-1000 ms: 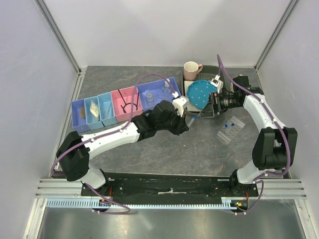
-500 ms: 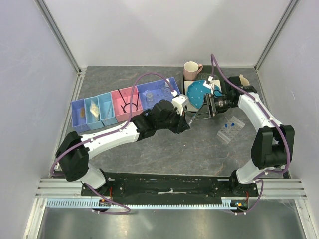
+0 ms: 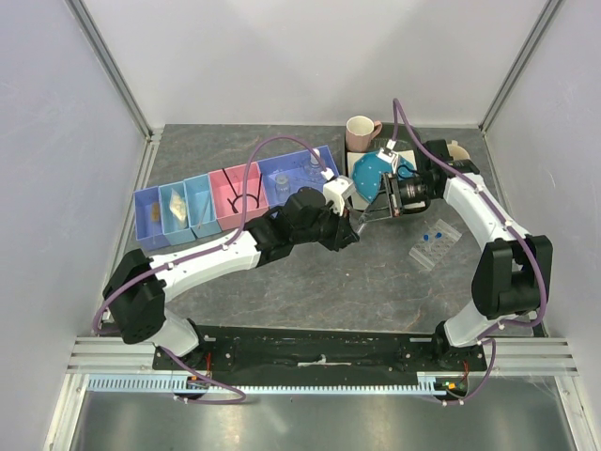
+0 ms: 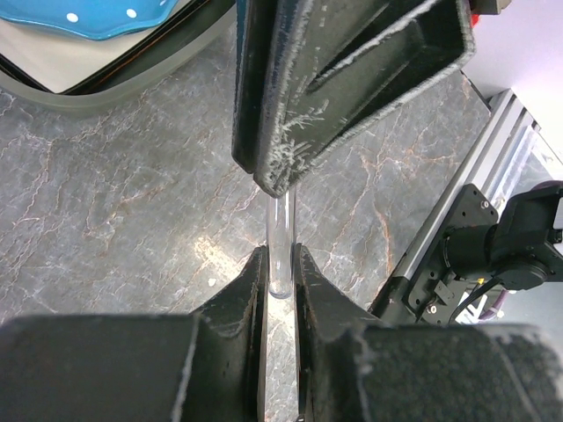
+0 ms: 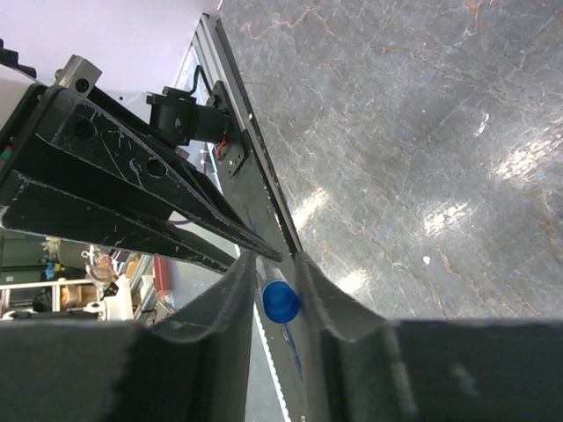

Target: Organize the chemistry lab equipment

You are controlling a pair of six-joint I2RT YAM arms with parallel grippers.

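Observation:
A blue-capped vial [image 4: 280, 255], a thin clear tube, is held in the air between both grippers at mid-table. My left gripper [image 4: 280, 264] is shut on its clear rounded end. My right gripper [image 5: 281, 290] is closed around its blue cap [image 5: 281, 301]. In the top view the left gripper [image 3: 349, 222] and right gripper [image 3: 370, 214] meet tip to tip. The clear tube rack [image 3: 435, 243] with two blue-capped vials lies to the right. A black wire loop [image 3: 246, 200] lies in the pink bin.
A row of blue and pink bins [image 3: 202, 207] stands at the left, the far blue one holding clear glassware [image 3: 283, 183]. A mug [image 3: 361, 132] and the blue dotted plate [image 3: 369, 173] sit on a tray behind the grippers.
My right arm has swung left to the left gripper, and its jaws have closed from wide open onto the vial's blue cap. The left arm has barely moved.

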